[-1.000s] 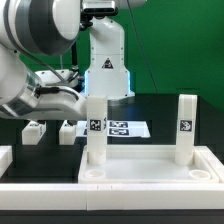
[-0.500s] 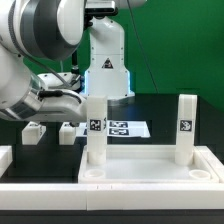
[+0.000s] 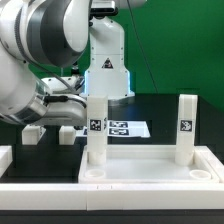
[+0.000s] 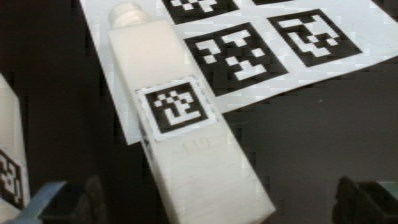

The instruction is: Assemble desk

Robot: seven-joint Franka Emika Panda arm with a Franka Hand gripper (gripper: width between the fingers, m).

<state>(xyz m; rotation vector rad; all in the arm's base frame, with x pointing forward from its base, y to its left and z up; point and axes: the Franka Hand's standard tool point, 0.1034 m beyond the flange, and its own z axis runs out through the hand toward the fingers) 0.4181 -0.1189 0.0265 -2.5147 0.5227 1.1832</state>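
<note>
The desk is a white plastic kit. Its top (image 3: 140, 175) is a wide, rimmed panel lying flat on the black table (image 3: 160, 110) at the front of the exterior view, with round sockets at the corners. Two square legs stand upright in its back sockets, long axes vertical: the first standing leg (image 3: 96, 135) toward the exterior view's left and the second standing leg (image 3: 186, 130) toward its right. Each shows a black-and-white square tag.

Two loose legs, one (image 3: 32, 131) and another (image 3: 68, 131), lie on the table behind the top. They are seen nearly end-on, long axes running away from the camera. The second is just beside the marker board (image 3: 122, 128).

The wrist view looks along a lying leg (image 4: 199, 165). It has a square tag (image 4: 178, 104) on its upper face and a rounded end (image 4: 125, 16) farthest from the tool. The marker board (image 4: 276, 45) shows past it; I cannot tell whether they touch.

The tool (image 4: 205, 198) is spread wide and grips nothing. Its blue fingertips (image 4: 39, 200) sit well apart on either side of that leg, clear of it.

Compared with a second ago, the arm (image 3: 45, 50) has swung toward the exterior view's right and now fills more of the upper corner. The top, the standing legs and the loose legs lie where they were.
</note>
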